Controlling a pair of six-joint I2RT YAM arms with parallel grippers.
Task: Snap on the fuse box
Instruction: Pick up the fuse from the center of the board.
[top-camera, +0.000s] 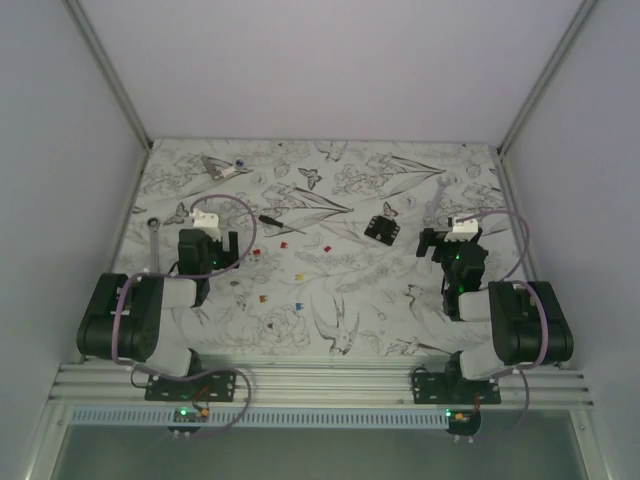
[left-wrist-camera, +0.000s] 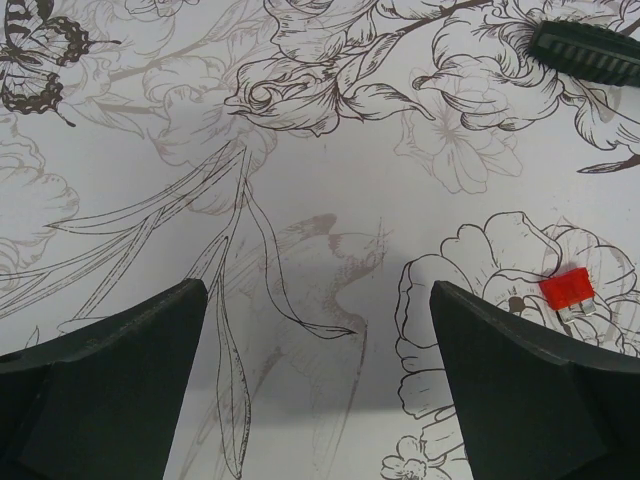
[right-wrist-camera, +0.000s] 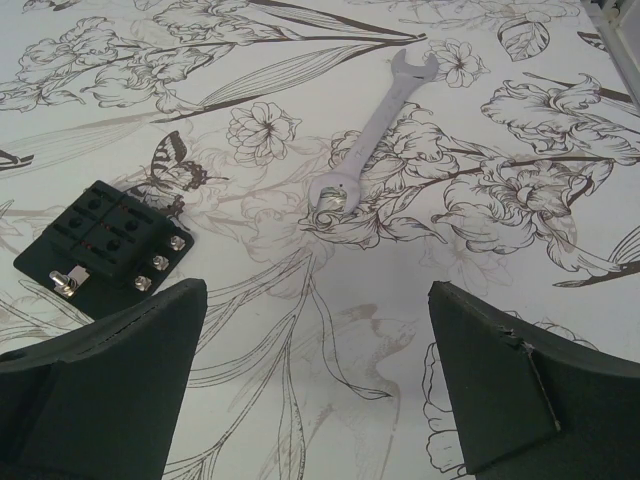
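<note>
Fuse box (top-camera: 380, 228): black and squarish, lying flat on the desk (top-camera: 330, 170) right of centre; nothing touches it.
Fuse box, right wrist view (right-wrist-camera: 100, 245): ahead and left of the gripper's left finger, apart from it, with slots on its top face and small silver screws along the near edge.
Right gripper (right-wrist-camera: 318, 295): spread wide, holding nothing, poised over bare printed desk near the fuse box.
Left gripper (left-wrist-camera: 318, 295): also spread wide and holding nothing, over the desk's left side, well apart from the fuse box.
Wrench (right-wrist-camera: 370, 140): silver and open-ended, lying flat beyond the right gripper, to the right of the fuse box.
Red fuse (left-wrist-camera: 566, 289): lying on a printed flower just beside the left gripper's right finger.
Screwdriver (top-camera: 275, 220): black handle, between the left gripper and the fuse box.
Loose fuses (top-camera: 300, 276): small coloured pieces scattered mid-desk.
</note>
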